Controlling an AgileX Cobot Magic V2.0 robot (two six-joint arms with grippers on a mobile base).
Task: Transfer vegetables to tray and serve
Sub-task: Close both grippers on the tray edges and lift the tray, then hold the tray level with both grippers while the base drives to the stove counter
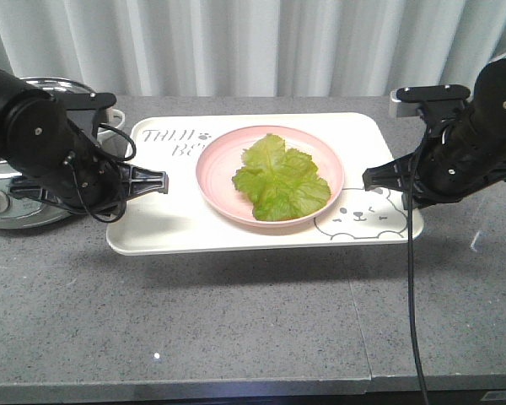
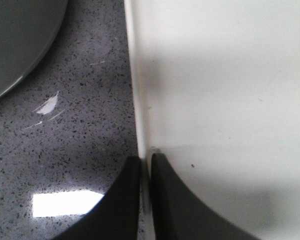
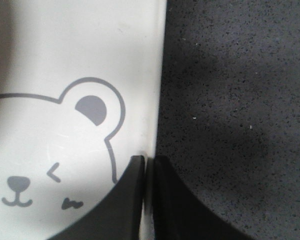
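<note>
Green vegetables [image 1: 280, 181] front view only; wrist cams: fingers [image 2: 175, 205] clamp tray [image 2: 215, 100].

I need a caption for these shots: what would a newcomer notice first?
The bright green lettuce jumps out first, lying on a pink plate in the middle of the cream tray. Next, the left gripper and right gripper each pinch a short edge of that tray, one at either end.
</note>
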